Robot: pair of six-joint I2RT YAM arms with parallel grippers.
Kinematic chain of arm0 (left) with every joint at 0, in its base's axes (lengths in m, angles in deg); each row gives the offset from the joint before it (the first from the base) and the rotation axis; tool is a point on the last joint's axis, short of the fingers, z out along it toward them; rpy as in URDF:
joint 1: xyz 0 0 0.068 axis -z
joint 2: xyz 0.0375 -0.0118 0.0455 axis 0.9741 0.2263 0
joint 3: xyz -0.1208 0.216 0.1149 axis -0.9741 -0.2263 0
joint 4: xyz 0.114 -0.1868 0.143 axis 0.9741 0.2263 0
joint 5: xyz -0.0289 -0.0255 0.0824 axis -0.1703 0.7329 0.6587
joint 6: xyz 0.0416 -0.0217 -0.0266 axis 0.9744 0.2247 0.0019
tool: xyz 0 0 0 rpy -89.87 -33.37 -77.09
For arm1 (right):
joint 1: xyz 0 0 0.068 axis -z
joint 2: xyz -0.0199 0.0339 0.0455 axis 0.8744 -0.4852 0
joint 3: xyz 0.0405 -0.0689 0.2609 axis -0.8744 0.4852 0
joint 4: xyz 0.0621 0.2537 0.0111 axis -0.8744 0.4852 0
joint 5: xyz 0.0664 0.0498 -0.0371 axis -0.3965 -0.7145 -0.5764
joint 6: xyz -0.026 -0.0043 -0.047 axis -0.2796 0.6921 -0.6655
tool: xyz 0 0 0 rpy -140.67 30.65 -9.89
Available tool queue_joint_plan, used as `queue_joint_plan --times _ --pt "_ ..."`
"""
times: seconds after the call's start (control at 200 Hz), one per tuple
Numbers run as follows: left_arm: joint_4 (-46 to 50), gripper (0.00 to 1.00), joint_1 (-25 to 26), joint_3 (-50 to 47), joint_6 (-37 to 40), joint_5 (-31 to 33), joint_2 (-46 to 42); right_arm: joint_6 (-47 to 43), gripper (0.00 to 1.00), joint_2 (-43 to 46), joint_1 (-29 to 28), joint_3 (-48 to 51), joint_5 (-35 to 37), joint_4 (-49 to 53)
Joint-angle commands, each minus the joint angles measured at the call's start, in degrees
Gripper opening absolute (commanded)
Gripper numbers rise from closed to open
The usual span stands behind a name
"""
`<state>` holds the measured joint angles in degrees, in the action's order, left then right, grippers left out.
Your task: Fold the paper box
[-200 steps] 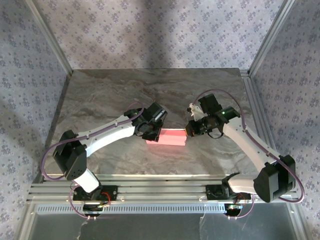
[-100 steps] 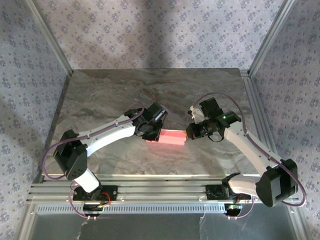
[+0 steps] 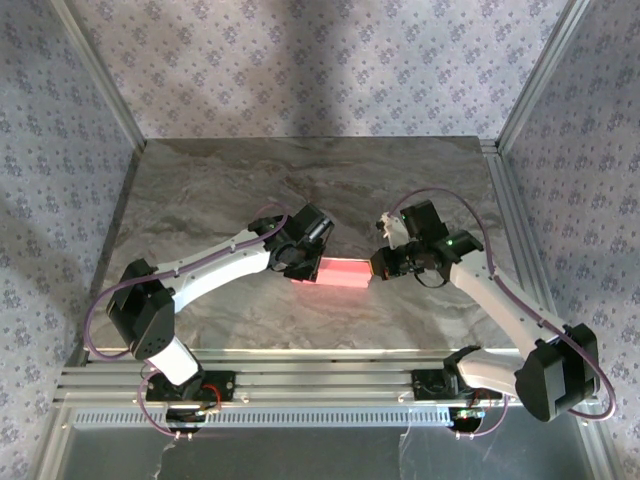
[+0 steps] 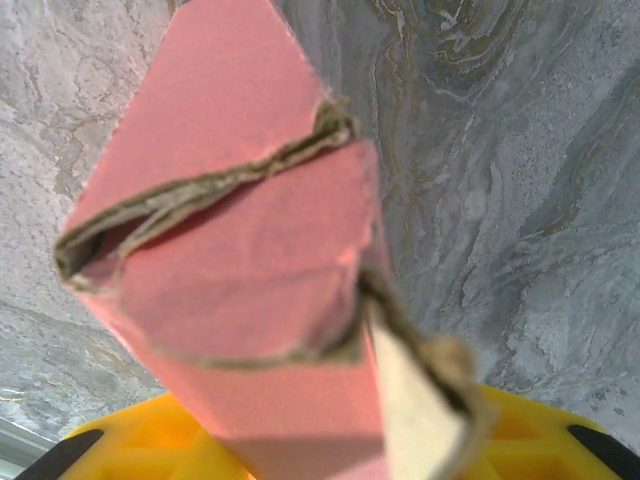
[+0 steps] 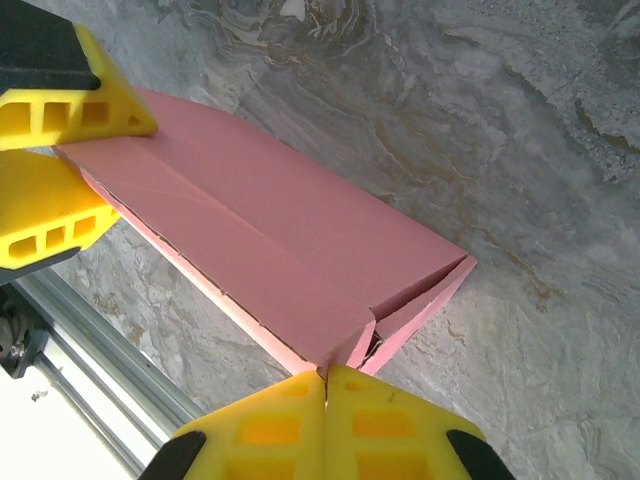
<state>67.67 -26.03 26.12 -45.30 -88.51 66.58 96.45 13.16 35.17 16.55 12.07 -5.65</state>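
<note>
The paper box [image 3: 340, 273] is held above the table as a slim pink-red rectangular box. My left gripper [image 3: 303, 262] is part open around its left end. In the left wrist view that end of the paper box [image 4: 240, 250] is close up, with ragged flaps folded over it, one pale flap [image 4: 410, 390] sticking out, and my left gripper [image 4: 335, 445] behind it. My right gripper [image 3: 378, 266] is shut, its tips against the right end. In the right wrist view my right gripper [image 5: 325, 382] touches the paper box [image 5: 270, 240] at its near corner flap, with the left fingers [image 5: 45, 215] at the far end.
The grey marbled table [image 3: 220, 190] spreads out behind and beside the box. An aluminium rail [image 3: 320, 378] runs along the near edge and metal frame posts [image 3: 100, 75] stand at the back corners. Patterned walls close in the sides.
My right gripper has edged down at the box's right end, while its arm swung outward to the right. The left arm and the box have barely moved.
</note>
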Motion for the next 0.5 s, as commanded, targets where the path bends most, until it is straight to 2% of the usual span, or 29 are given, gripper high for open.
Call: queue_joint_plan --times 0.0,0.495 --pt "0.8 0.39 -0.2 -0.3 -3.3 0.2 1.0 0.2 0.0 0.8 -0.3 1.6 0.3 -1.6" --pt "0.1 0.39 -0.9 -0.9 -3.3 0.1 1.1 -3.0 0.0 4.6 0.3 7.5 1.5 -3.2"
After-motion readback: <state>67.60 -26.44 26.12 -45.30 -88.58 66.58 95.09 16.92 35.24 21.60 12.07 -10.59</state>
